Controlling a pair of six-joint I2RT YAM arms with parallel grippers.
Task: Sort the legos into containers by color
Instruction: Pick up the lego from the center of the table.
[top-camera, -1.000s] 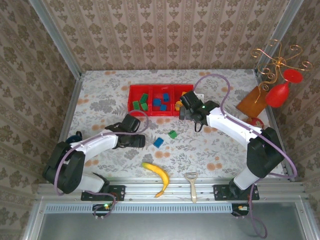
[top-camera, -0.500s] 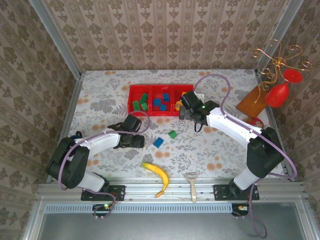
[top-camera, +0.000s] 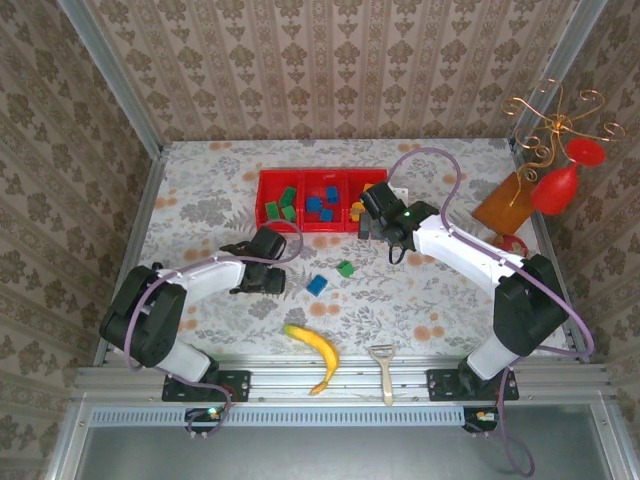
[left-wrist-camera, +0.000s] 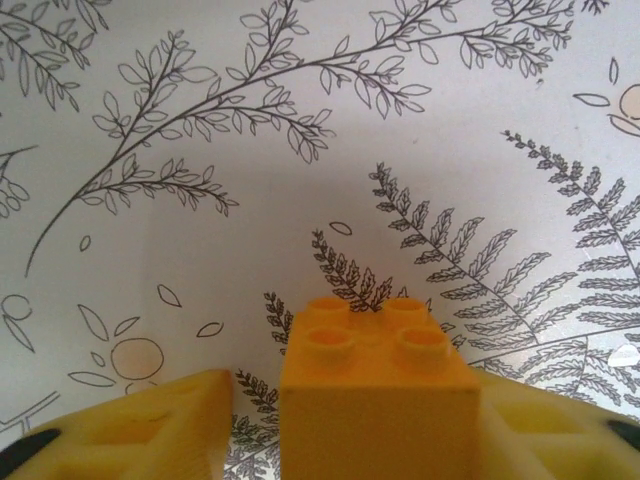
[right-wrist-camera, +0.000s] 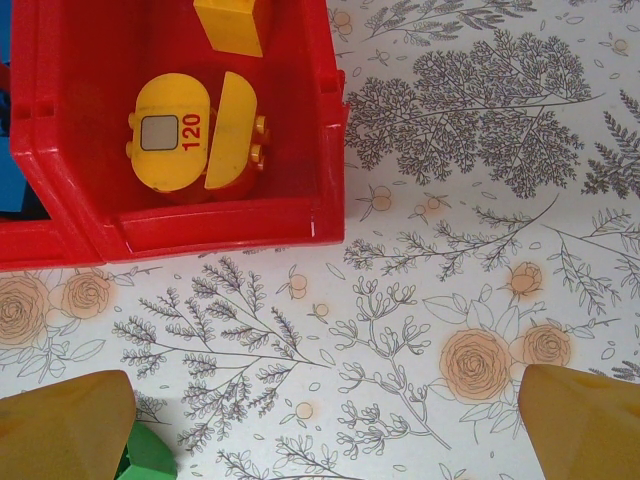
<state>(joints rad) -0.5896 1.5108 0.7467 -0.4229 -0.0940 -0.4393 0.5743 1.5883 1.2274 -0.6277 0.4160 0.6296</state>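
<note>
Tablecloth (right-wrist-camera: 430, 290) lies open between right gripper (right-wrist-camera: 327, 425) and tray (right-wrist-camera: 200, 236) rim.

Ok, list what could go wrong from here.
1. The orange Lego brick sits off-centre in the left claw, against one finger with a gap at the other; closing may shove or twist it instead of gripping.
2. The open right claw hovers by the orange compartment of the red tray, so the left arm delivering there could hit it.
3. One right finger is well higher than the green brick but could knock it if lowered there.
</note>
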